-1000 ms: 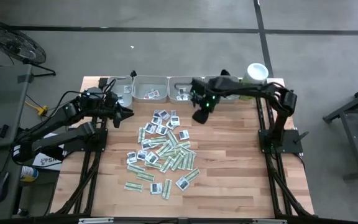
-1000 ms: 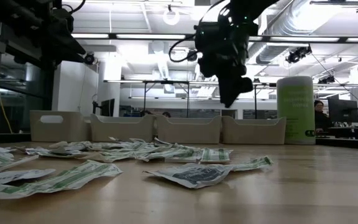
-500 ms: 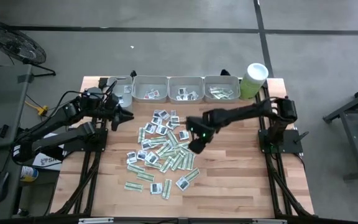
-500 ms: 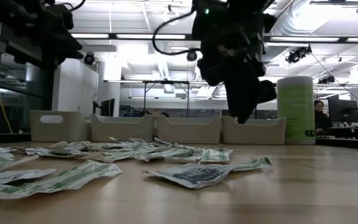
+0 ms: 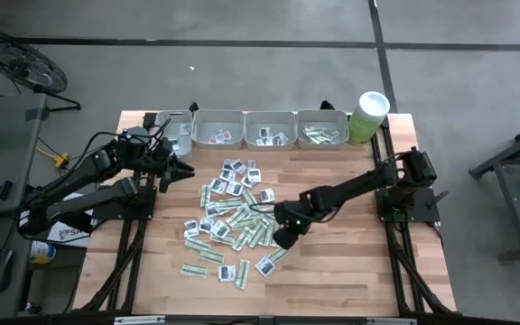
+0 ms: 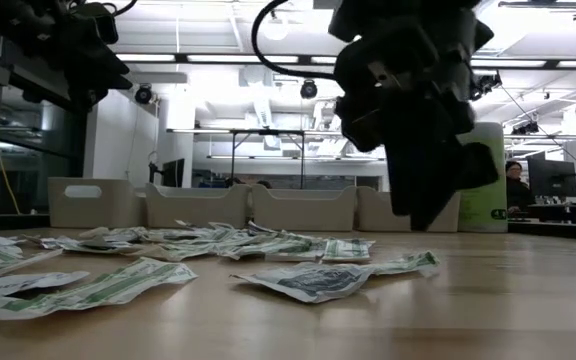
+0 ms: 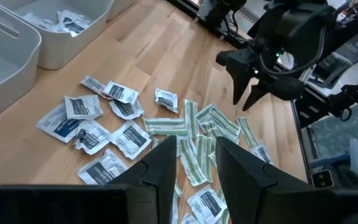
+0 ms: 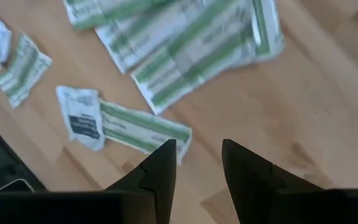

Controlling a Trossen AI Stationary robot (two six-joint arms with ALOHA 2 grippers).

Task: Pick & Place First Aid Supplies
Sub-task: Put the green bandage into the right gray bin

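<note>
The first aid supplies [image 5: 233,212] lie in a loose pile mid-table: narrow green-white strips [image 8: 191,43] and squarish white sachets with dark marks [image 7: 129,137]. My right gripper [image 5: 280,238] hangs open over the pile's right near edge, pointing steeply down. Below its fingers [image 8: 197,155] a green-white strip [image 8: 145,127] lies flat on the wood beside a white sachet [image 8: 82,121]. My left gripper [image 5: 186,171] waits open and raised beyond the pile's far left, with nothing between its fingers [image 7: 197,146].
Grey trays [image 5: 218,129] [image 5: 271,129] [image 5: 321,129] with a few sachets stand in a row along the far edge. A pale green tub with a white lid [image 5: 368,116] is at the far right. Bare wood [image 5: 350,262] lies right of and nearer than the pile.
My right gripper has swung from above the trays at the far edge toward the near edge and down, rolling its wrist, and now hangs over the pile's right near edge. Its fingers keep the same gap. The sachets have not moved.
</note>
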